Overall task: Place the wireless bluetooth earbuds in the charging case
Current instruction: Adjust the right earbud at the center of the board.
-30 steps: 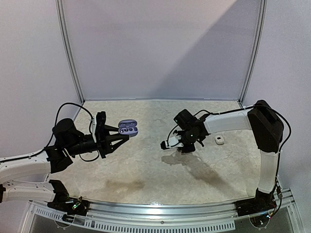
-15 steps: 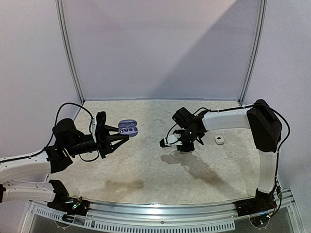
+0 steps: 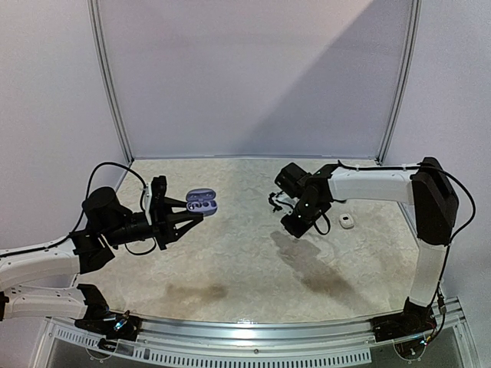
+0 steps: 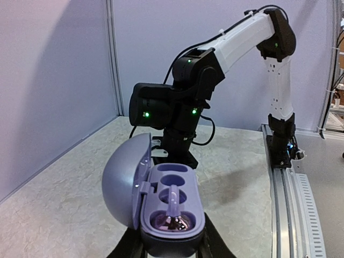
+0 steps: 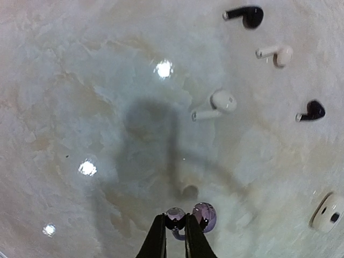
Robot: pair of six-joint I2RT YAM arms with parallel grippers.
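Open case (image 4: 172, 209) in left pincer (image 3: 190, 215), earbud (image 5: 205, 216) seemingly in right pincer (image 5: 174, 228)

The charging case (image 4: 167, 243) is a lilac pebble, open, its domed lid (image 4: 126, 185) swung up to the left on its hinge. It sits level between the left fingers (image 4: 124, 248), off the table (image 4: 64, 215). A seated earbud (image 4: 172, 207), lilac, fills the near well. The far well (image 4: 173, 180) is unfilled.

A glossy lilac earbud (image 5: 189, 217) is pinched between the right fingers (image 5: 157, 242). Four others lie loose on the table, apart from each other. A black earbud (image 5: 244, 16) is farthest, with a white earbud (image 5: 277, 55) near it. A second white earbud (image 5: 215, 103) lies toward the middle, and a small black earbud (image 5: 310, 111) at the right.
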